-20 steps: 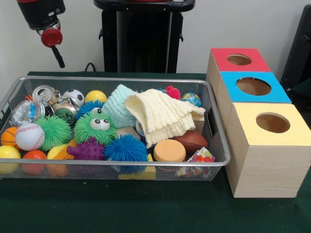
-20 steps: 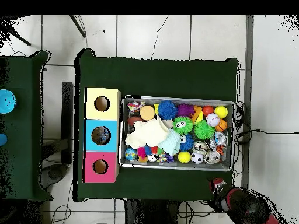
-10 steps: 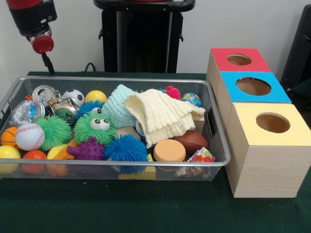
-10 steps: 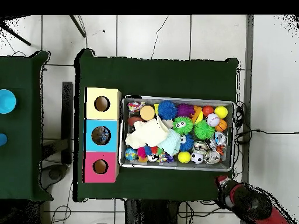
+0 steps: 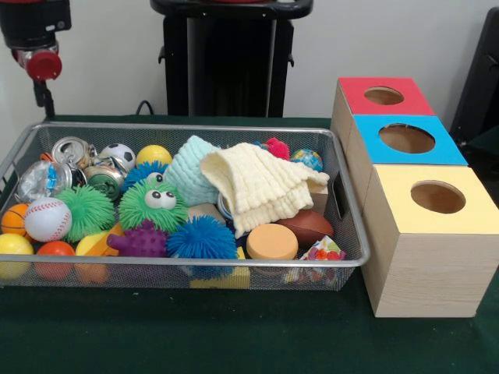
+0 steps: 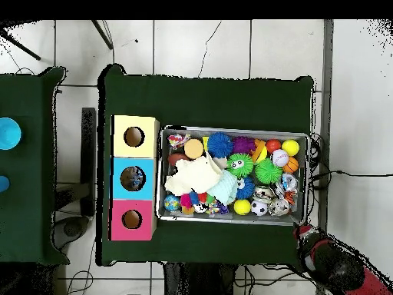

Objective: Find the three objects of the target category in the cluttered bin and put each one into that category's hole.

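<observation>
A wire mesh bin [image 5: 187, 126] holds a jumble: crushed cans [image 5: 74, 148] at the back left, a baseball [image 5: 47, 218], a green fuzzy toy with eyes [image 5: 153, 204], a blue spiky ball [image 5: 201, 238], a cream cloth [image 5: 261, 183] over a mint knit cloth [image 5: 187, 167], and a brown football [image 5: 308, 226]. Beside the bin stand a red box [image 5: 355, 89], a blue box [image 5: 448, 152] and a yellow box [image 5: 398, 210], each with a round hole on top. My gripper [image 5: 39, 78] hangs outside the bin's back left corner, holding nothing that I can see. In the overhead view the gripper [image 6: 305, 233] sits just off the bin's [image 6: 234, 129] lower right corner.
The black pedestal [image 5: 230, 58] rises behind the bin. Green cloth [image 5: 195, 335] covers the table. Overhead, a second green table [image 6: 31, 154] at the left carries a light blue round object [image 6: 8, 132].
The arm has moved toward the bin's back left corner: leftward in the front view, rightward in the overhead view. Nothing in the bin has moved.
</observation>
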{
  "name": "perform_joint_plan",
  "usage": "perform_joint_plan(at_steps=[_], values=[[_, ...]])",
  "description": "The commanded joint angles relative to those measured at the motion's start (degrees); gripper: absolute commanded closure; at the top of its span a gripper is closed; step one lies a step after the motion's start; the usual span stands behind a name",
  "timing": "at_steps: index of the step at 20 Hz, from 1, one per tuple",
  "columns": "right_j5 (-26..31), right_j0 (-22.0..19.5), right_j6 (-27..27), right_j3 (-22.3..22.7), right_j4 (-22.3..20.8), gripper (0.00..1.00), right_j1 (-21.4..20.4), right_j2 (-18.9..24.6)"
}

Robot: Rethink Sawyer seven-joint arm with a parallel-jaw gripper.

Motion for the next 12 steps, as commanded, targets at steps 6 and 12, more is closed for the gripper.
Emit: perform_joint_plan(at_steps=[6,12], values=[[-8.5,3.1,7.2,-1.9,0.5,0.00,-0.6,-1.4],[-10.1,5.1,9.7,-1.3,2.9,0.00,3.4,-3.2]])
